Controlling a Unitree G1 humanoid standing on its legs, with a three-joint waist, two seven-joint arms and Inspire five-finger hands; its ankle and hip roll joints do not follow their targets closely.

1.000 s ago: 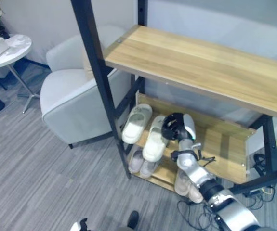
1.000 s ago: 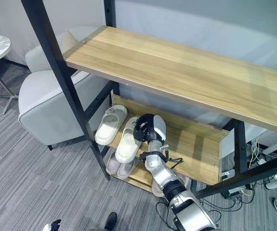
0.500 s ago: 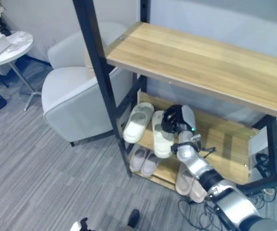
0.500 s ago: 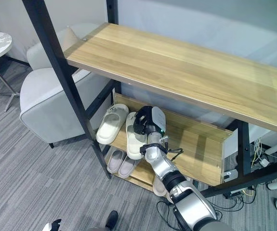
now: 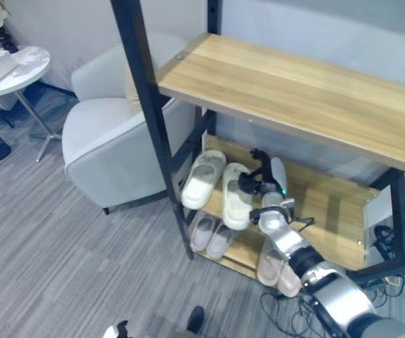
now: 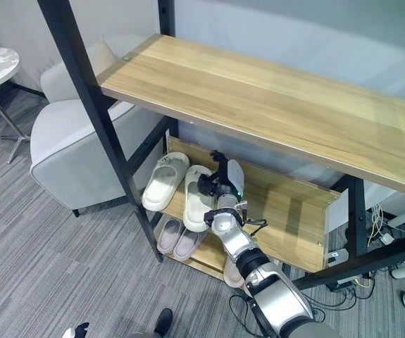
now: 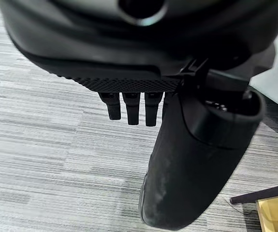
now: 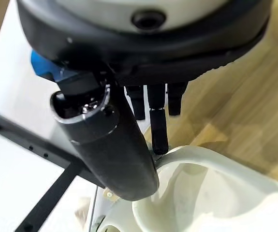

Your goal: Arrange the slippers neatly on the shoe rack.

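Letting go, the right hand (image 6: pixel 220 184) spreads wide beside the second cream foam slipper (image 6: pixel 197 198), now straightened against its mate (image 6: pixel 164 181) on the wooden shoe rack (image 6: pixel 294 211).

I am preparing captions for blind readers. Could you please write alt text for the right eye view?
The robot's right hand, fingers open, rests beside a cream slipper on the middle shelf of a shoe rack, next to its pair. More slippers sit on the shelf below. A grey armchair stands left of the rack.
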